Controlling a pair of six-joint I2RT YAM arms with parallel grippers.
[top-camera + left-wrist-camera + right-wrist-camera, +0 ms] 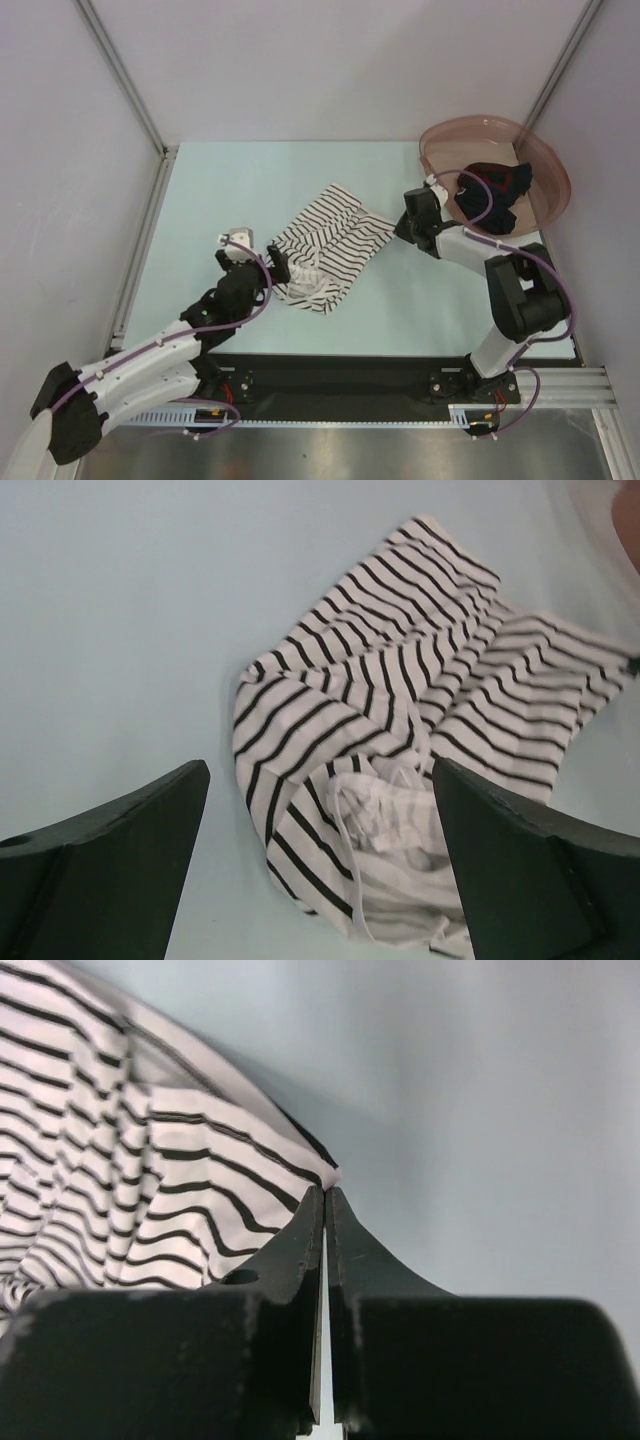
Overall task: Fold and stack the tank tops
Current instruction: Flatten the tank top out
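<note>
The white striped tank top (325, 250) lies crumpled on the pale blue table, spread from the middle toward the right. My left gripper (277, 266) is open at its near-left end; in the left wrist view the bunched cloth (400, 810) lies between the wide-apart fingers (110, 860). My right gripper (396, 230) is shut on the top's right corner; the right wrist view shows the jaws pinched on the cloth edge (326, 1178), the striped fabric (120, 1180) stretching left. The dark navy tank top with red parts (492, 192) lies bunched in the pink basin (545, 165).
The pink translucent basin sits at the table's back right corner, close behind my right arm. Metal frame posts (120, 75) and white walls enclose the table. A black strip (340, 375) runs along the near edge.
</note>
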